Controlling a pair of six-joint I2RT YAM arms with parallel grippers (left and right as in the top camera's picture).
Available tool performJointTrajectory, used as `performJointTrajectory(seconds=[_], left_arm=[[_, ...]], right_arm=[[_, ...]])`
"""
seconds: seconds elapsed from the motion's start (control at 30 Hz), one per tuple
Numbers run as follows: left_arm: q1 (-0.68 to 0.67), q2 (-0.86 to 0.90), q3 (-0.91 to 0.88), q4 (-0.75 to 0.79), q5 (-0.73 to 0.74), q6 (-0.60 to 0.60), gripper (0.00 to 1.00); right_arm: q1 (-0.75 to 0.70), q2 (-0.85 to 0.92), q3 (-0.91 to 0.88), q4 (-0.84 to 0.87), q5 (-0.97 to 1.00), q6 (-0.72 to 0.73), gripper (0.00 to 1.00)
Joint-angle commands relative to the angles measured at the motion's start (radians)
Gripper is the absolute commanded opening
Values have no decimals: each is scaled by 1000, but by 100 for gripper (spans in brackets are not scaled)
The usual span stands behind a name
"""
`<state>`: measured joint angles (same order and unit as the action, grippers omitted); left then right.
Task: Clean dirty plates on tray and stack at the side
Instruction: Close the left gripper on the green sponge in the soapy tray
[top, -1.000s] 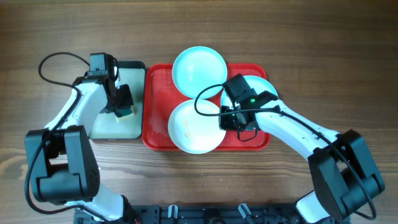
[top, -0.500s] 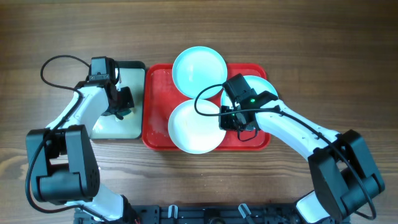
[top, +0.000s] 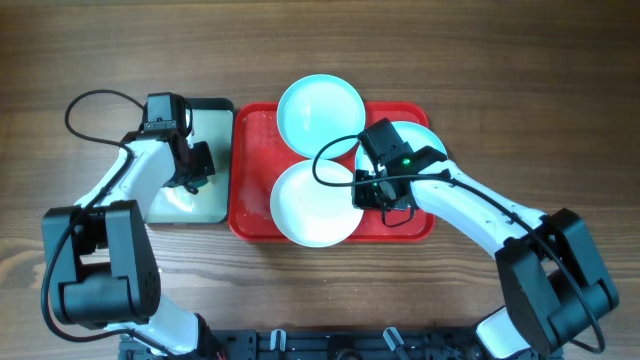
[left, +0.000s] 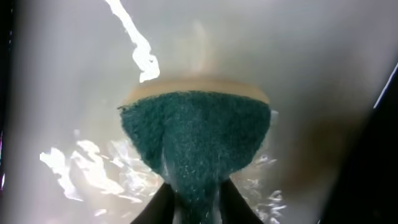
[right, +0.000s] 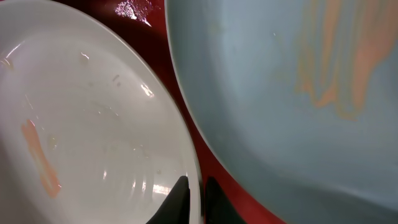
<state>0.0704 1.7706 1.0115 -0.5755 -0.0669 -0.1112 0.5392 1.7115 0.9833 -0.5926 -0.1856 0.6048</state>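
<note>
The red tray (top: 250, 170) holds a white plate (top: 305, 205) at the front, a turquoise plate (top: 320, 115) at the back and a second turquoise plate (top: 425, 140) at the right, partly under my right arm. My right gripper (top: 362, 195) is shut on the white plate's right rim (right: 194, 180); an orange smear (right: 40, 165) marks that plate. The right turquoise plate (right: 298, 93) has orange streaks. My left gripper (top: 197, 172) is shut on a green sponge (left: 196, 137) and presses it onto the small tray's wet pale inside (left: 74, 93).
The small black-rimmed tray (top: 215, 130) stands just left of the red tray. Cables loop over both arms. Wooden table (top: 520, 80) lies all around.
My left gripper with the sponge has barely moved over the small tray. The right arm and the plates have not moved.
</note>
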Motion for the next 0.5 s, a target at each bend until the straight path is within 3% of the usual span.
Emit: performJointTrajectory(seconds=[0.0,0.13,0.37,0.47], left_arm=[[5,12,-13,-5,-5,-1,7],[5,12,-13,-7,-2,-1,4],[5,-31,-8,-26,-3,0,4],[5,-104,-8,-35,-3,0,4]], right_arm=[[5,13,-6,5,5,-7,11],[5,13,-6,5,6,-7,11],[5,13,-6,12,6,-27,31],[5,13,-7,12,6,-27,29]])
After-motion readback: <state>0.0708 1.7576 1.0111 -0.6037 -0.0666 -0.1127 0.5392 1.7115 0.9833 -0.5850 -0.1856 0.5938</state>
